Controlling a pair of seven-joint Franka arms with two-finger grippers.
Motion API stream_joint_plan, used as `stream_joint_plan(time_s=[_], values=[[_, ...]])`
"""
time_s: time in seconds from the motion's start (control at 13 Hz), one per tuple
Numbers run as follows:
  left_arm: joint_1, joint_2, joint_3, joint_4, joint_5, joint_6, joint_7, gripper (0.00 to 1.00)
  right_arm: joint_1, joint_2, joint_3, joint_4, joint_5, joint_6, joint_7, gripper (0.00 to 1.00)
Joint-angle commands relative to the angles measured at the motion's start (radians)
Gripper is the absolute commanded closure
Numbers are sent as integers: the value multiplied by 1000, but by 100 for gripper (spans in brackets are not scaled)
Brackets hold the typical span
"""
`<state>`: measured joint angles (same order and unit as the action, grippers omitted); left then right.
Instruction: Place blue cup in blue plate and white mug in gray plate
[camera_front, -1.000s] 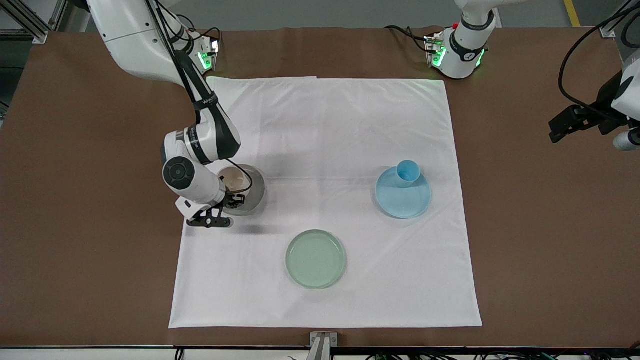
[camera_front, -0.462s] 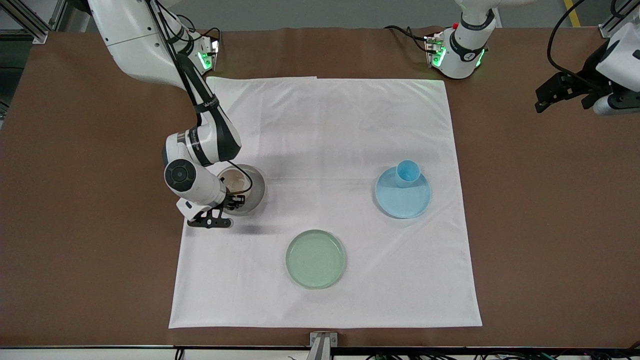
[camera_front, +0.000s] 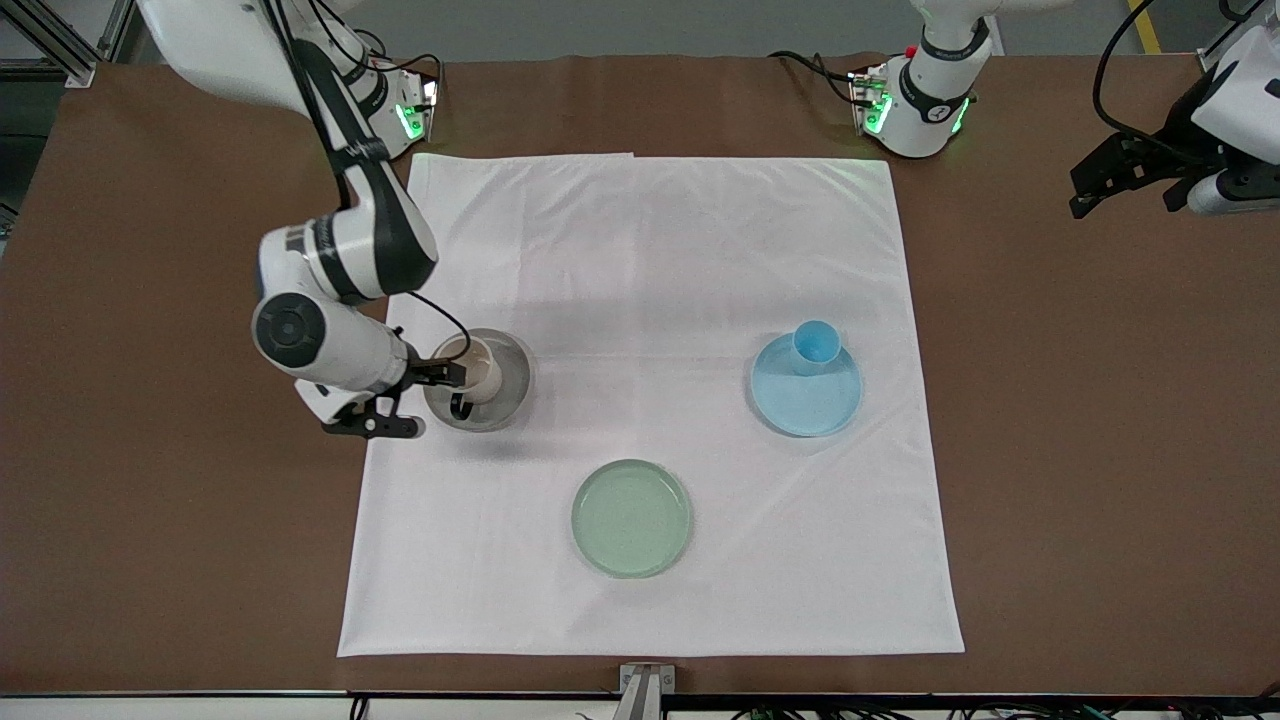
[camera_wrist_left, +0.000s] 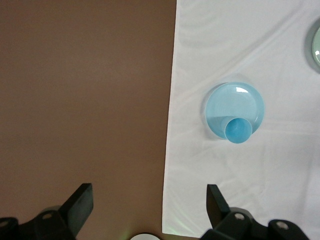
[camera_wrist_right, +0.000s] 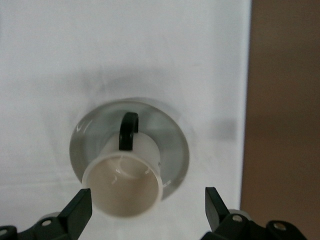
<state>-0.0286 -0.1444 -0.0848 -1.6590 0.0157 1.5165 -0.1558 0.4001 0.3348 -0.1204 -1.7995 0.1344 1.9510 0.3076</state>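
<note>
Front view shows the white mug (camera_front: 474, 372) standing upright in the gray plate (camera_front: 510, 385), toward the right arm's end of the white cloth (camera_front: 650, 250), with the right gripper (camera_front: 425, 385) raised well above the mug and moving away, its fingers apart and holding nothing. The blue cup (camera_front: 816, 346) stands on the blue plate (camera_front: 806, 392), close to the rim on the side farther from the front camera. A pale green plate (camera_front: 631, 517) lies empty, nearer the front camera than both. The left gripper (camera_front: 1120, 180) waits over bare table off the cloth. Left wrist view shows the left gripper (camera_wrist_left: 150, 200) with its fingers spread wide and empty, and the blue cup (camera_wrist_left: 238, 130) sitting at the blue plate's (camera_wrist_left: 235, 102) edge; a nudge could likely tip it off. Right wrist view shows the right gripper (camera_wrist_right: 147, 207) open around nothing, the white mug (camera_wrist_right: 127, 182) off-centre in the gray plate (camera_wrist_right: 172, 145), its black handle (camera_wrist_right: 128, 130) facing inward. A finger clipping the mug's rim while pulling away is no longer likely.
</note>
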Motion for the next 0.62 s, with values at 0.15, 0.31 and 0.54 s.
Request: stream_joint_plan(time_s=[0.15,0.31,0.54], values=[[-4,-18,-1,-12,9,11,12,0,-124,-284,10,-51,-96,-237,-50,0],[-4,-18,-1,-10,7,11,12,0,-194,-347,11,-51,-102,-294,-137,0],[-2,-11,0,-5,7,13,9,0,-312,-372,11,-49,-102,-300,-324,0]])
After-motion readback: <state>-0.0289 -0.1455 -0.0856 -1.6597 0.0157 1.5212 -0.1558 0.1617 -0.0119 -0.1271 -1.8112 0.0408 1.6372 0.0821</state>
